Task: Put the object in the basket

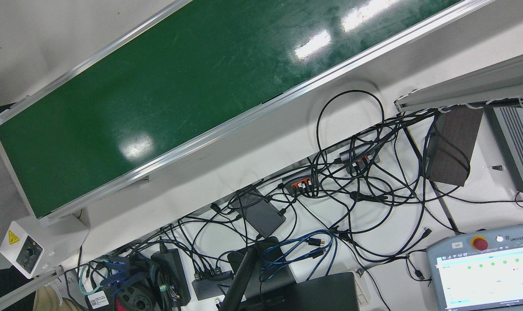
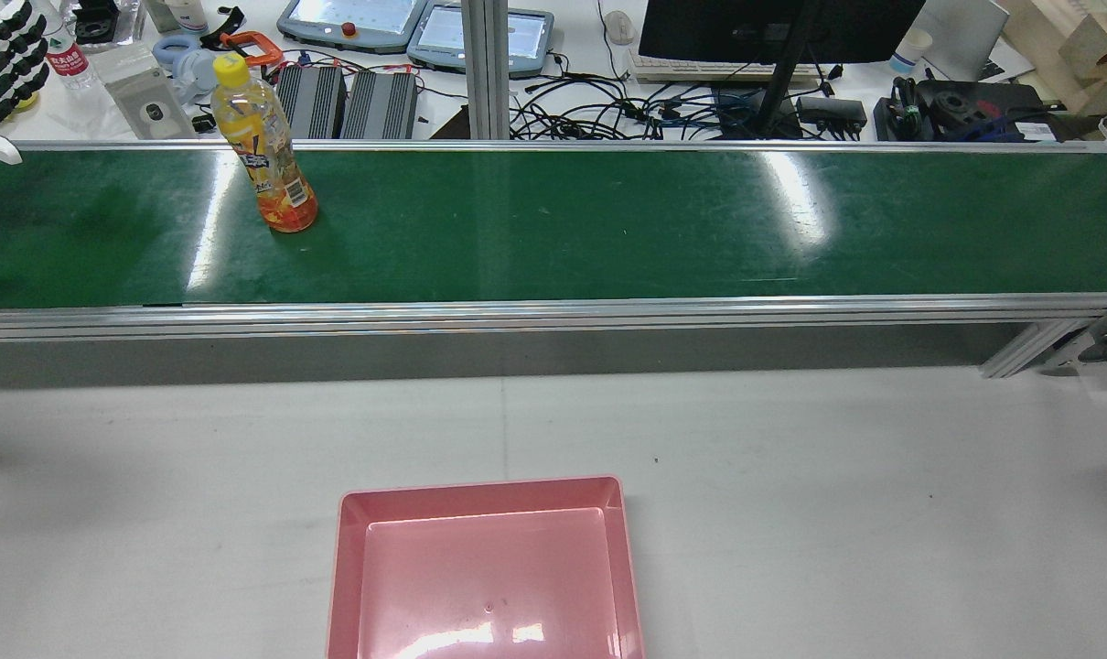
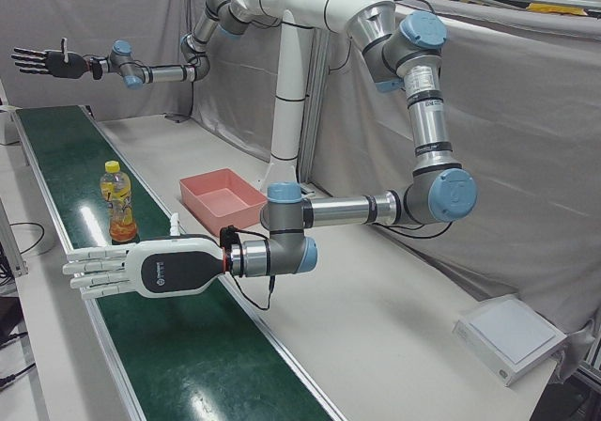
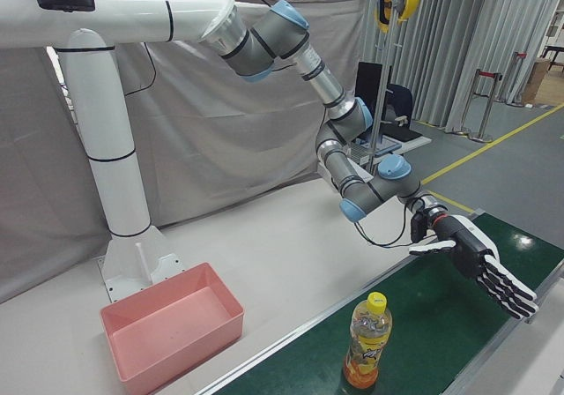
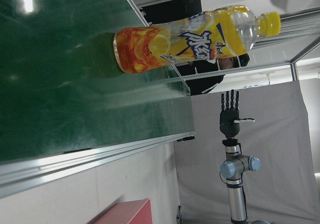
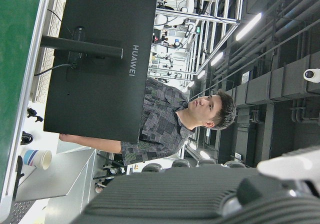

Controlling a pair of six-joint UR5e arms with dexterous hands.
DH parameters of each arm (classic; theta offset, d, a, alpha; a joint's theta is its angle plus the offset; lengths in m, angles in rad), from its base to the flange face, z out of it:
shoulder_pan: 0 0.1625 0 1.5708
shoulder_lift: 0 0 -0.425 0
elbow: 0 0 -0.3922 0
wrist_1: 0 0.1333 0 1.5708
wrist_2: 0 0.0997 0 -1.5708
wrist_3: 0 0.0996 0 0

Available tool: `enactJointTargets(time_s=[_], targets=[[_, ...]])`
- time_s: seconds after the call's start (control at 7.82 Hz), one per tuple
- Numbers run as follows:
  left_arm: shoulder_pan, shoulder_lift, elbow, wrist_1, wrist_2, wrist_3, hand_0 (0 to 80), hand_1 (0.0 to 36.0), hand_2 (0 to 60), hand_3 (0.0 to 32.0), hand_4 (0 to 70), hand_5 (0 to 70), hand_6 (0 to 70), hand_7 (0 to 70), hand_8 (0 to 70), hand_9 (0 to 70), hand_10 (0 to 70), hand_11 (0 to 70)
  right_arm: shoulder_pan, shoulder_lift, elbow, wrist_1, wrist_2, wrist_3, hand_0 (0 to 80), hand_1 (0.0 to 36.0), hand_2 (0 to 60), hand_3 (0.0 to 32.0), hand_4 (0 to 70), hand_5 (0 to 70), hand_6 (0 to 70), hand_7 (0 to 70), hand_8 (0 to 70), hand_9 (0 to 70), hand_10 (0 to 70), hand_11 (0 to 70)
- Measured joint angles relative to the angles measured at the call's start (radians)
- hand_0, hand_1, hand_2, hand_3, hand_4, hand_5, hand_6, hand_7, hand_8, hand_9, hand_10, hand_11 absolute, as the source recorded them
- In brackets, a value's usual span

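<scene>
An orange-drink bottle (image 2: 265,146) with a yellow cap stands upright on the green conveyor belt (image 2: 608,220), towards its left end. It also shows as the bottle (image 3: 115,203), the bottle (image 4: 366,351) and the bottle (image 5: 190,36). My left hand (image 3: 141,269) hovers open over the belt, apart from the bottle and further towards the left end; the rear view catches this left hand (image 2: 0,64) at its edge. My right hand (image 3: 42,61) is open, high above the belt's far end. The pink basket (image 2: 480,485) sits on the white table, nothing in it.
Beyond the belt lies a desk with tangled cables (image 1: 352,181), teach pendants (image 2: 352,18) and a monitor (image 6: 100,59) with a person behind it. A white box (image 3: 512,336) lies on the table. The white tabletop (image 2: 791,476) stretches between belt and basket.
</scene>
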Motion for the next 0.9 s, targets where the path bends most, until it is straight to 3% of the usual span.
enactJointTargets(time_s=[0.9], targets=[[0.063, -0.010, 0.003, -0.029, 0.007, 0.001, 61.3, 10.0, 0.0, 0.6, 1.9, 0.0, 0.0, 0.0, 0.0, 0.0, 0.0, 0.0, 0.000, 0.000, 0.000, 0.000, 0.000, 0.000, 0.0, 0.0, 0.0, 0.0, 0.0, 0.0, 0.0, 0.0, 0.0, 0.0, 0.0, 0.0]])
